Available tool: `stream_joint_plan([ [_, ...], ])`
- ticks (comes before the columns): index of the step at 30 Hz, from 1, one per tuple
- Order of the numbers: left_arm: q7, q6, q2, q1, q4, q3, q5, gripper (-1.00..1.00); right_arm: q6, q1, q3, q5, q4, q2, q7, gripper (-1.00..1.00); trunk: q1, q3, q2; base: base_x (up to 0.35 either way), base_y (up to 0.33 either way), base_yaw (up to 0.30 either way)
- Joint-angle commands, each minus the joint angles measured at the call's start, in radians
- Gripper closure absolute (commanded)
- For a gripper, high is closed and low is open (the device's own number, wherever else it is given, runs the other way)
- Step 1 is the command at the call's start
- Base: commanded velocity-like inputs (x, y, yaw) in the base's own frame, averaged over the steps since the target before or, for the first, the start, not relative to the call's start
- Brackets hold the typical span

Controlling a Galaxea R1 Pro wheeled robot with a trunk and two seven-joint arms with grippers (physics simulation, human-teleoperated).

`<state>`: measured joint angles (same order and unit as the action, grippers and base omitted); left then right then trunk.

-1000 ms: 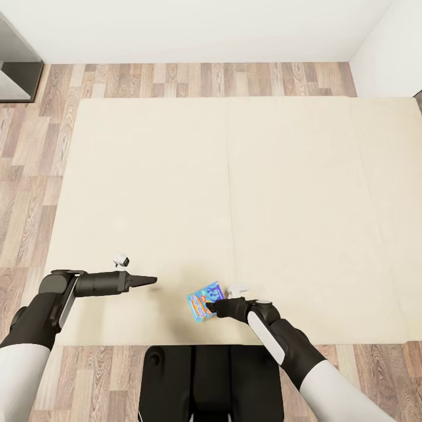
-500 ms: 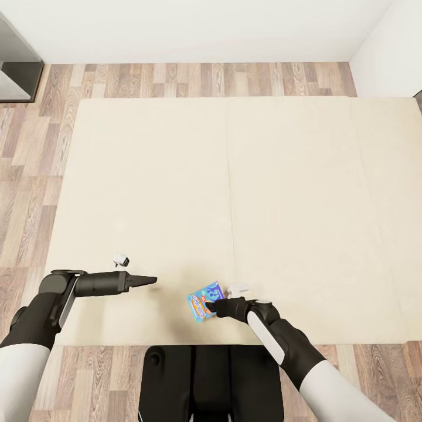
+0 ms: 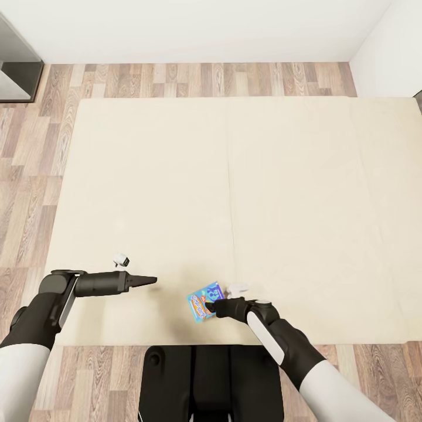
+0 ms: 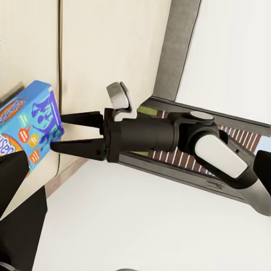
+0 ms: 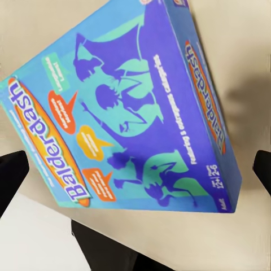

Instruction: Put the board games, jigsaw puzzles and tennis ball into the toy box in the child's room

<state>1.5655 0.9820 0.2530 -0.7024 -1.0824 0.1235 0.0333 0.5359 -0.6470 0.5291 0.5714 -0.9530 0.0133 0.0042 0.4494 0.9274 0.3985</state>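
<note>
Below, the beige bed (image 3: 234,193) carries one small blue board game (image 3: 204,300) near its front edge; right hand (image 3: 211,306) reaches level, fingers spread around its corner, while left hand (image 3: 153,281) hovers apart, opened wide

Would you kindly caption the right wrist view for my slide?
Open right gripper straddling a blue board game lying on the beige bed.

Glossy printed cardboard board game (image 3: 204,300) on matt beige cloth bed (image 3: 234,176).
</note>
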Motion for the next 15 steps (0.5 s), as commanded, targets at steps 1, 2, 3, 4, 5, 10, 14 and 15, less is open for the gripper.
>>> stream_joint_plan([
  [1,0.005,0.011,0.000,0.000,-0.001,0.000,0.004,-1.00,0.004,0.000,0.000,0.001,0.000,0.000,0.000,-1.00,0.001,0.001,0.002,0.000,0.000,0.000],
  [2,0.005,0.011,0.000,0.000,-0.001,0.001,0.004,-1.00,0.004,0.000,0.001,0.001,0.000,0.001,0.000,-1.00,0.001,0.001,0.002,0.000,0.000,0.000],
  [3,0.005,0.011,0.000,0.000,-0.001,0.001,0.004,-1.00,0.004,0.000,0.001,0.001,0.000,0.002,0.000,-1.00,0.001,0.001,0.002,0.000,0.000,0.000],
  [4,0.005,0.011,0.000,0.000,-0.001,0.001,0.004,-1.00,0.004,0.000,0.001,0.001,0.000,0.002,0.000,-1.00,0.001,0.001,0.002,0.000,0.000,0.000],
  [5,0.005,0.011,0.000,0.000,-0.001,0.001,0.004,-1.00,0.004,0.000,0.001,0.001,0.000,0.003,0.000,-1.00,0.001,0.001,0.002,0.000,0.000,0.000],
  [10,0.005,0.011,0.000,0.000,-0.001,0.001,0.004,-1.00,0.004,0.000,0.002,0.001,0.000,0.002,0.000,-1.00,0.001,0.001,0.002,0.000,0.001,0.000],
  [14,0.005,0.011,0.000,0.000,-0.001,0.001,0.004,-1.00,0.004,0.000,0.002,0.001,0.000,0.002,0.000,-1.00,0.001,0.001,0.002,0.000,0.095,0.000],
  [15,0.005,0.011,0.000,0.000,-0.001,0.001,0.004,-1.00,0.004,0.000,0.002,0.001,0.000,0.002,0.000,-1.00,0.001,0.001,0.002,0.000,0.110,0.000],
])
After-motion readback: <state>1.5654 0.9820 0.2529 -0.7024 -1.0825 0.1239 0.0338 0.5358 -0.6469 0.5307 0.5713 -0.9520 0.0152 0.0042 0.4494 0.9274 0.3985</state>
